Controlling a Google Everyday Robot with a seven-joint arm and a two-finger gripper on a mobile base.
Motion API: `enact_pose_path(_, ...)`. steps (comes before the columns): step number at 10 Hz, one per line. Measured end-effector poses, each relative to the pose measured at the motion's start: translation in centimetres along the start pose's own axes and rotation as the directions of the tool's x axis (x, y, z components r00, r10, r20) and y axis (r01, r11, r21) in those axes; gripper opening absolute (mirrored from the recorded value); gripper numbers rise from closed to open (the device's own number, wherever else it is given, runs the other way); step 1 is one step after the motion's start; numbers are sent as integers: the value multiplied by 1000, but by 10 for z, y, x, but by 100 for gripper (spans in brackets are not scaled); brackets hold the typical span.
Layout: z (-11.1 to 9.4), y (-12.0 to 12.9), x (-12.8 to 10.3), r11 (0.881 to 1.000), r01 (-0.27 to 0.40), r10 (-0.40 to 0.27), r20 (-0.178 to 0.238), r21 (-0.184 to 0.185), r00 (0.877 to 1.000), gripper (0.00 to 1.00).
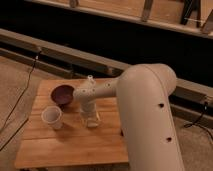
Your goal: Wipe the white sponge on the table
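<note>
Light-wood planking formed the table [75, 147], the only work surface in the camera view. The robot's arm [145, 110] reached in from the right and turned its wrist straight down over the middle of the top. The gripper [90, 118] stood at the table surface with its fingers drawn fully together. The white sponge [92, 123] appeared as a pale block at their tips, seemingly pinched between them and pressed flat on the planks. In my judgement, the vertical wrist served to bear down on the sponge so it could be dragged across the wood. A dark bowl [62, 94] and a translucent cup [52, 116] stood to the left, near the sponge but apart from it. Both were judged likely obstacles to a leftward stroke.
</note>
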Motion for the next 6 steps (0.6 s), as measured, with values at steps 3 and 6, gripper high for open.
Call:
enact_pose_path(3,-6,-17,-8,1000,-21,21,9,19,1000,0)
enact_pose_path(6,-7,-33,-4,999,-30,31,-6,36,1000,0)
